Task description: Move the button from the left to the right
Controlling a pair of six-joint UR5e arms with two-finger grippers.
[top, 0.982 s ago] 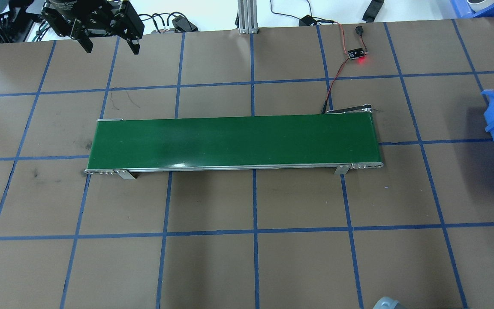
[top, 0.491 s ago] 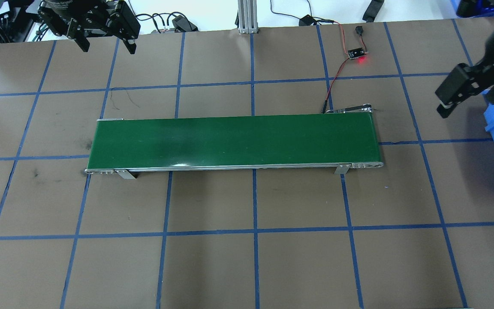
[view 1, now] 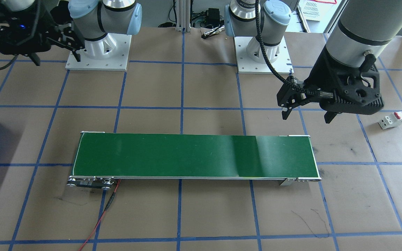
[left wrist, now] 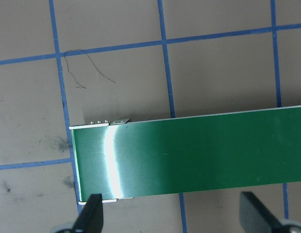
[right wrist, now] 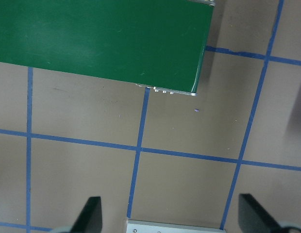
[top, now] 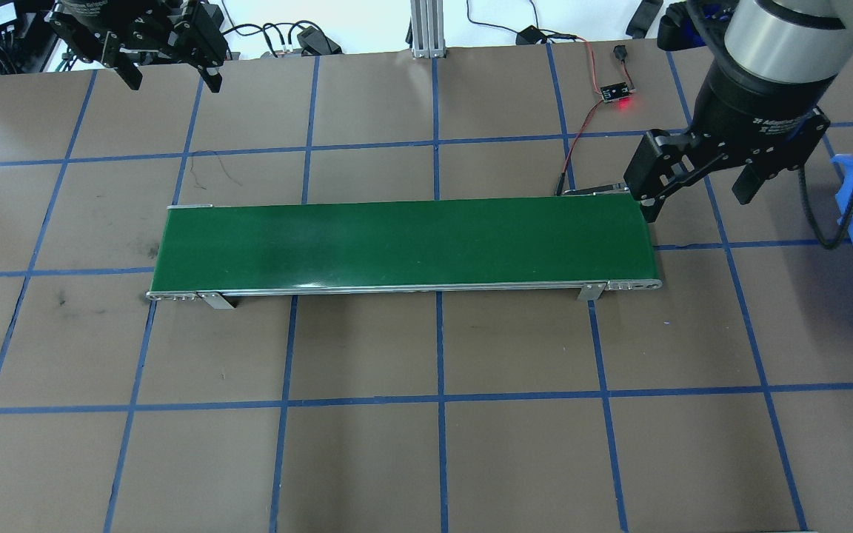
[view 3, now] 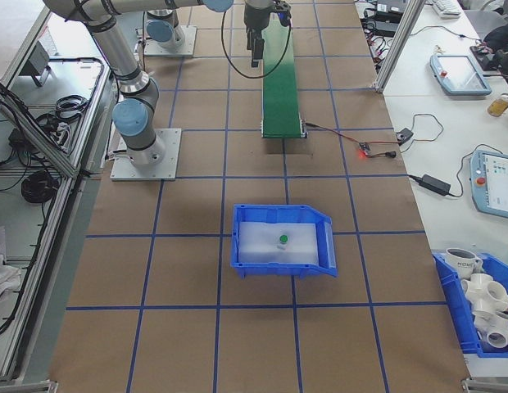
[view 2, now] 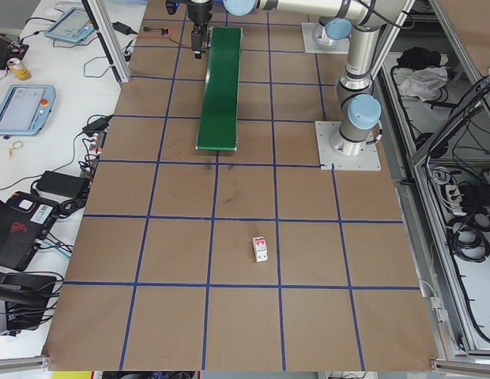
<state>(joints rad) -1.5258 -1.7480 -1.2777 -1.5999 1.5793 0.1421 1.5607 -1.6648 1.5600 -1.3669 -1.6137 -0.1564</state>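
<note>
- Counter (top: 426, 459): brown, gridded with blue tape.
- Green conveyor belt (top: 404, 244): lies across the counter's middle.
- Blue bin (view 3: 283, 239): at the right end; the button (view 3: 283, 239) sits inside.
- Right gripper (top: 697, 194): jaws spread, empty, above the belt's right end.
- Left gripper (top: 171, 80): jaws spread, empty, far left.
- Breaker block (view 2: 261, 249): on the counter's left.

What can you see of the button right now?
Only the exterior right view shows the button, and it is tiny there. A round green cap faces up; the body below is too small to make out. It sits near the middle of a white liner inside the blue bin, clear of the walls. Nothing grips it: the left pincer and right pincer are open, away from the bin.
</note>
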